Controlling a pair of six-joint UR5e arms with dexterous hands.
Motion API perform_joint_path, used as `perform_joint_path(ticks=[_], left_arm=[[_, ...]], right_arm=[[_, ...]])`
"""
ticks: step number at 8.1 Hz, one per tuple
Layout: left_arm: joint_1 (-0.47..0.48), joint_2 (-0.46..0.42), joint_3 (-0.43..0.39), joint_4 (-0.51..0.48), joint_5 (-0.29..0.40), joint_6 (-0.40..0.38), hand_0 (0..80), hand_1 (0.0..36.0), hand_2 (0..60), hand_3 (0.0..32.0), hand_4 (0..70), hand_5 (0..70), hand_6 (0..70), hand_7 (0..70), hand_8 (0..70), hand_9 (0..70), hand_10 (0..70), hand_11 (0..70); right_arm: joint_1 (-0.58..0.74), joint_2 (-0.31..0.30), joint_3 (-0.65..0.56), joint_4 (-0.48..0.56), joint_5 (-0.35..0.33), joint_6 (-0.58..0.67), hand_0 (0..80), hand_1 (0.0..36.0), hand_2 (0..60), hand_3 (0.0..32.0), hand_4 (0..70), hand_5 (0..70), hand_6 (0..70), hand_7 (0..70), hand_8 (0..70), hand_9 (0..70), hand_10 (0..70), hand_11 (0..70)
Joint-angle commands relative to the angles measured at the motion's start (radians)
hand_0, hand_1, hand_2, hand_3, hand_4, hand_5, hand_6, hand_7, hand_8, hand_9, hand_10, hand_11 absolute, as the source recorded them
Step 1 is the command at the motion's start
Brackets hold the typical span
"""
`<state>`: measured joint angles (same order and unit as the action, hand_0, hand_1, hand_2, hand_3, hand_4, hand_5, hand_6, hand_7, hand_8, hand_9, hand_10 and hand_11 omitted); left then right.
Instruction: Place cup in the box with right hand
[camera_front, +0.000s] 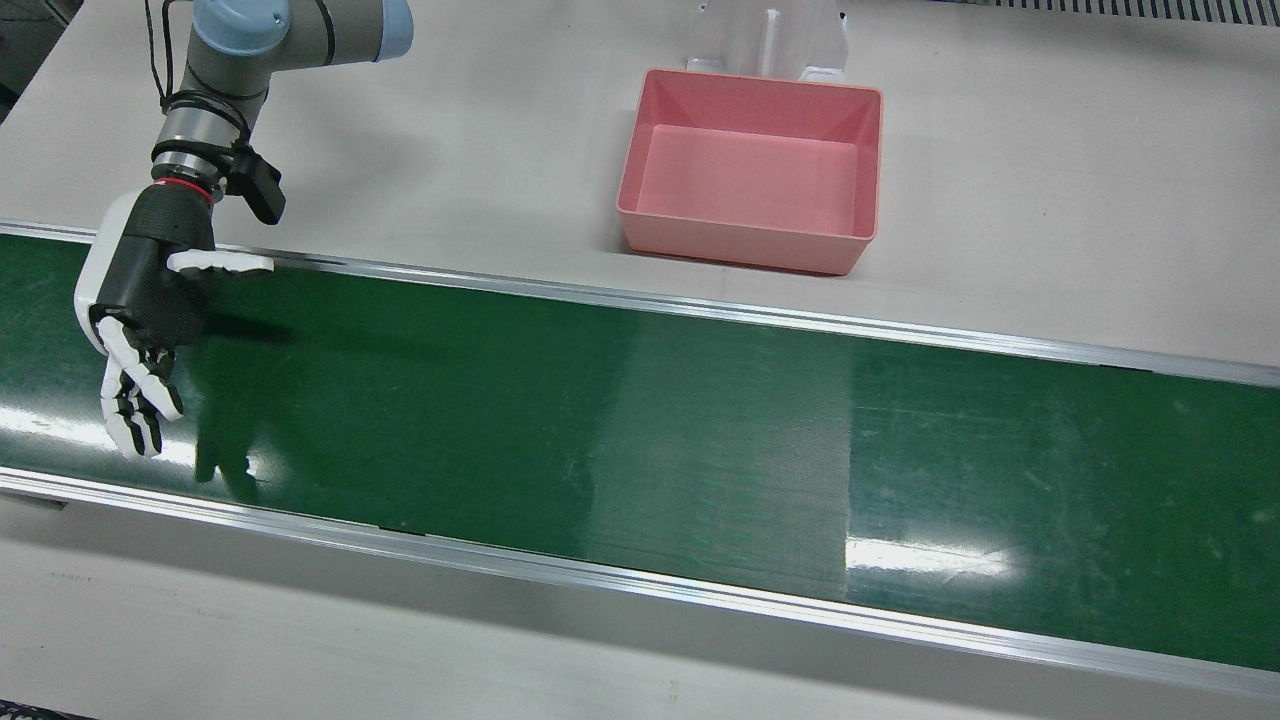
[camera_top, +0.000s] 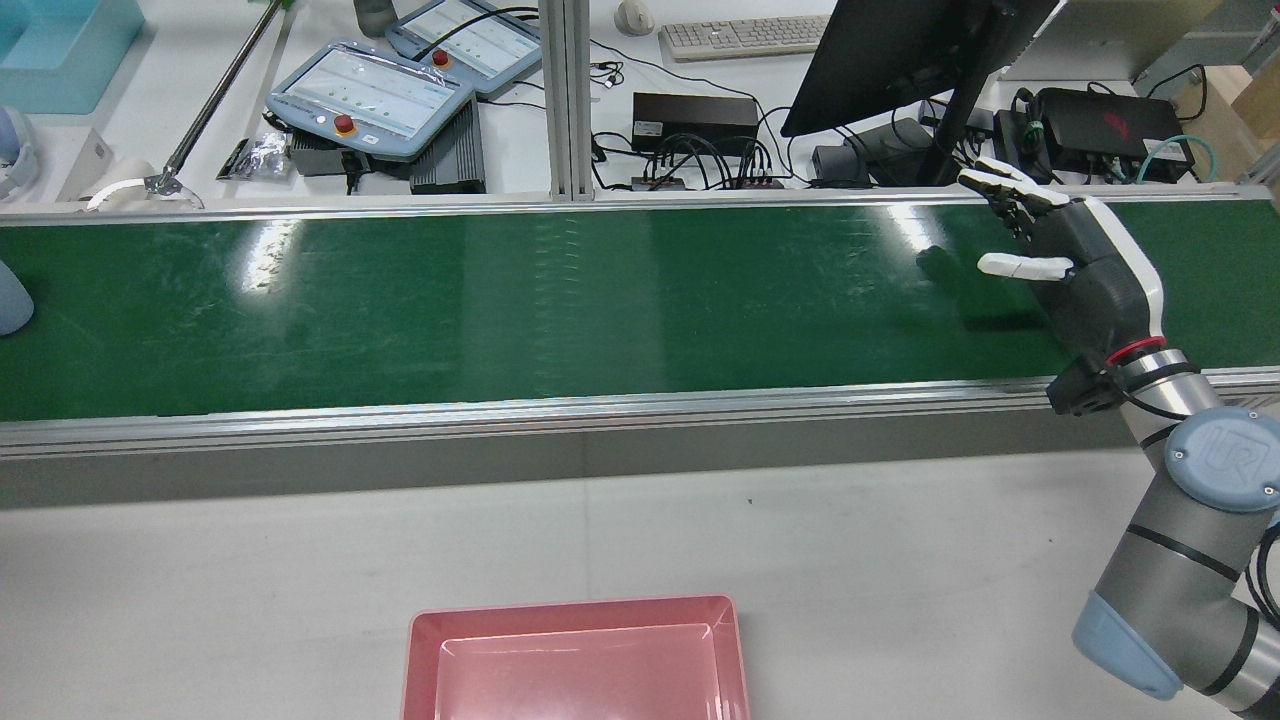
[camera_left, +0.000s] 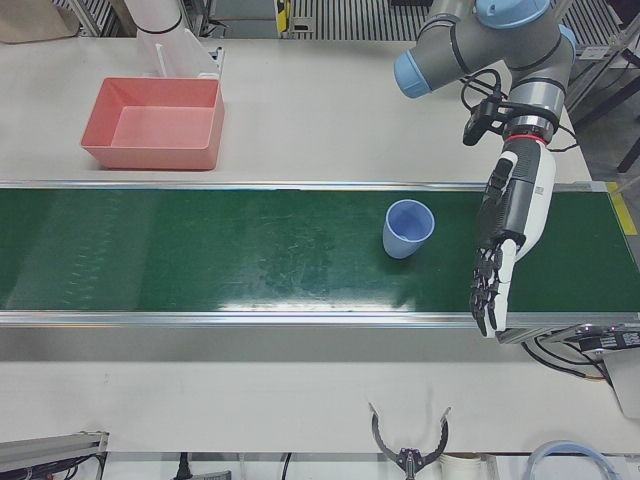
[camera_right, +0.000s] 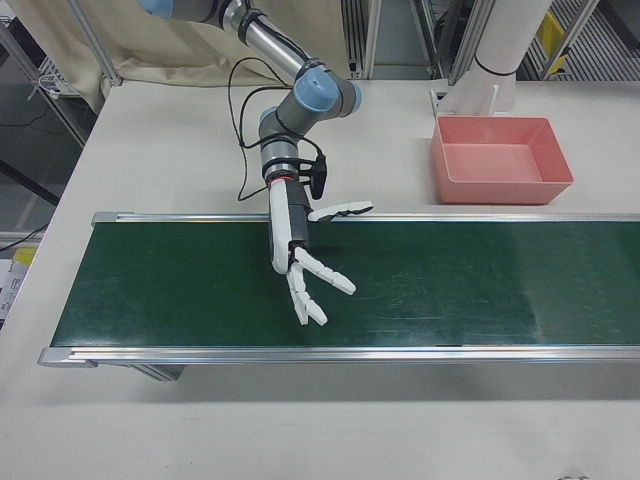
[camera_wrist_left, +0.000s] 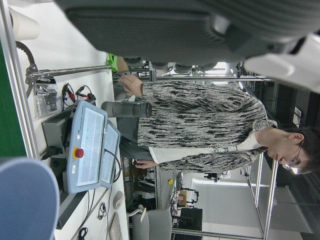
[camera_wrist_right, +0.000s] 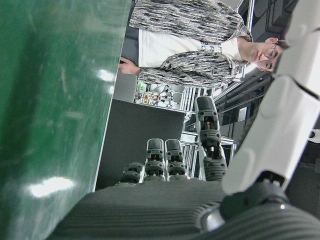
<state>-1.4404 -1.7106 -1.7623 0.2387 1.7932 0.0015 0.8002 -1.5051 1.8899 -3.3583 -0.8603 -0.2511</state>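
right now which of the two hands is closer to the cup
The left hand: it hangs beside the blue cup, while the right hand is over the belt's opposite end.

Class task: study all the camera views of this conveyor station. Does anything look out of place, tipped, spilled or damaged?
Nothing stands out. The blue cup stands upright on the green belt, beside the open left hand. The pink box sits square and empty on the table. The right hand is open over the belt.
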Motion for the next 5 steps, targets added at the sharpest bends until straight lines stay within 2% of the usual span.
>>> perform_joint_path(ticks=[1, 2, 4, 5], left_arm=[[0.000, 0.000, 0.001, -0.001, 0.000, 0.000, 0.0, 0.0, 0.0, 0.0, 0.0, 0.0, 0.0, 0.0, 0.0, 0.0, 0.0, 0.0], [0.000, 0.000, 0.001, -0.001, 0.000, 0.000, 0.0, 0.0, 0.0, 0.0, 0.0, 0.0, 0.0, 0.0, 0.0, 0.0, 0.0, 0.0], [0.000, 0.000, 0.001, 0.001, 0.000, 0.000, 0.0, 0.0, 0.0, 0.0, 0.0, 0.0, 0.0, 0.0, 0.0, 0.0, 0.0, 0.0], [0.000, 0.000, 0.001, -0.001, 0.000, 0.000, 0.0, 0.0, 0.0, 0.0, 0.0, 0.0, 0.0, 0.0, 0.0, 0.0, 0.0, 0.0]], right_arm=[[0.002, 0.002, -0.008, -0.070, -0.003, -0.003, 51.6, 13.6, 6.1, 0.0, 24.2, 5.4, 6.2, 22.4, 10.2, 19.1, 2.5, 5.1], [0.001, 0.000, -0.009, -0.067, -0.003, -0.002, 52.4, 12.8, 3.0, 0.0, 26.0, 5.3, 6.1, 22.4, 10.1, 19.1, 1.6, 3.8], [0.014, 0.003, -0.009, -0.063, -0.012, -0.002, 50.9, 14.2, 8.9, 0.0, 22.6, 5.3, 6.0, 21.9, 10.1, 18.9, 2.3, 4.7], [0.027, 0.005, -0.005, -0.063, -0.017, -0.002, 52.2, 12.6, 2.9, 0.0, 24.1, 5.5, 6.0, 21.3, 10.1, 18.8, 3.0, 5.8]])
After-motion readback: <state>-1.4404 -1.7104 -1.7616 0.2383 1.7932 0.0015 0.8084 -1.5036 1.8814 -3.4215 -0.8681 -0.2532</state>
